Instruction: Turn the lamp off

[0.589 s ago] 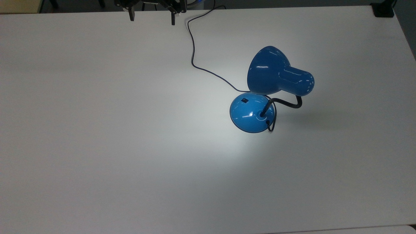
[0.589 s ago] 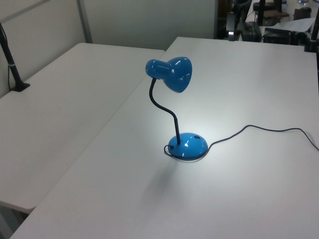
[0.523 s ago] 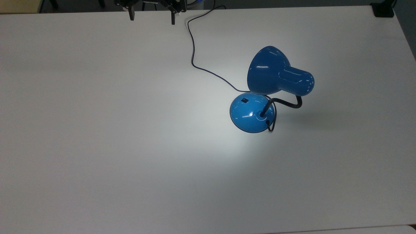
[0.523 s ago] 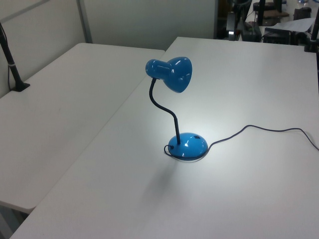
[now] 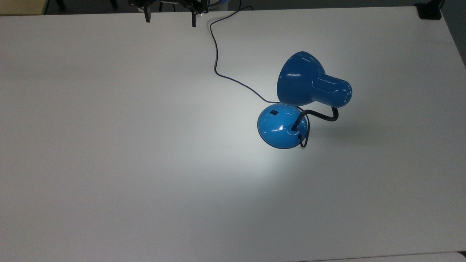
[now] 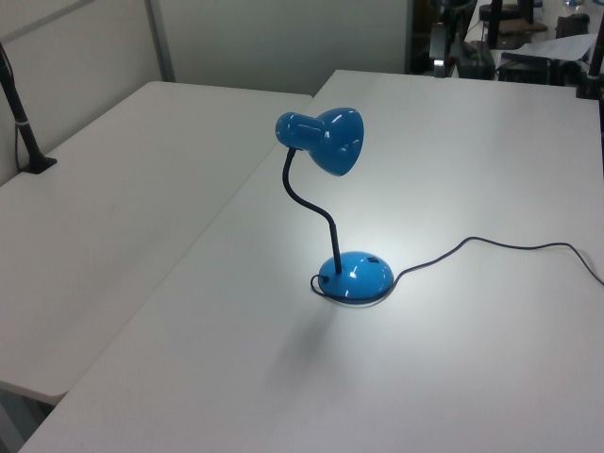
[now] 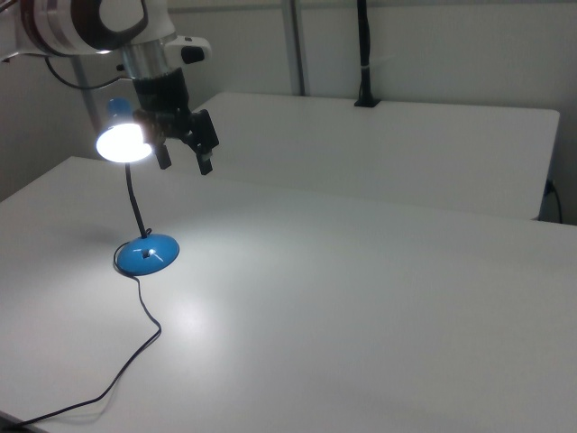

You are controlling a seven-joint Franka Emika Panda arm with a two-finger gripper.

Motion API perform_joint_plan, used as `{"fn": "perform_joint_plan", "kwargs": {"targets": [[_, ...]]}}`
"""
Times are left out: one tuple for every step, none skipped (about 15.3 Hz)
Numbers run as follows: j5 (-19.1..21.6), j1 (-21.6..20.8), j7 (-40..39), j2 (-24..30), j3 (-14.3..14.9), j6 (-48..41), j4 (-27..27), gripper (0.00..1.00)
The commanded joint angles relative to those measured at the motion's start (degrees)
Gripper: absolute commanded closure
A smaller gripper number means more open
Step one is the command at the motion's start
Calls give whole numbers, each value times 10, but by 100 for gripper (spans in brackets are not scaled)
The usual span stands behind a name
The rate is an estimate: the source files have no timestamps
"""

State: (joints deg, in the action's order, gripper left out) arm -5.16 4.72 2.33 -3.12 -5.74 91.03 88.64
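Observation:
The lamp stands lit on the white table, throwing a bright patch beside its base. Its blue bell shade hangs on a black bent gooseneck over the round blue base, which carries a small black switch. The left view shows the lamp with its base; the right view shows the glowing shade and base. My gripper hovers open at the top view's upper edge, far from the lamp, with nothing between its fingers; the right view shows the gripper high above the table.
A thin dark cord snakes from the base toward the top view's upper edge, close to the gripper. A second white table adjoins on the left view's left, with a black post clamped to it.
The gripper has stayed still at the top view's upper edge. The lamp has not moved and stays lit.

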Motion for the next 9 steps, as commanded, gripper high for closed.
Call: {"fn": "perform_joint_plan", "kwargs": {"targets": [[-2, -11, -4, 11, 11, -19, 2, 0], [-2, -12, -4, 11, 11, -20, 2, 0], [-2, -12, -4, 10, 11, -19, 2, 0], [-3, -12, -4, 11, 11, -19, 2, 0], [-2, -12, -4, 11, 11, -20, 2, 0], [-3, -12, -4, 11, 11, -19, 2, 0], [-2, -12, -6, 11, 11, -19, 2, 0], [-2, -12, -10, 11, 11, -20, 3, 0], [-2, -12, -18, 11, 11, -20, 2, 2]]}}
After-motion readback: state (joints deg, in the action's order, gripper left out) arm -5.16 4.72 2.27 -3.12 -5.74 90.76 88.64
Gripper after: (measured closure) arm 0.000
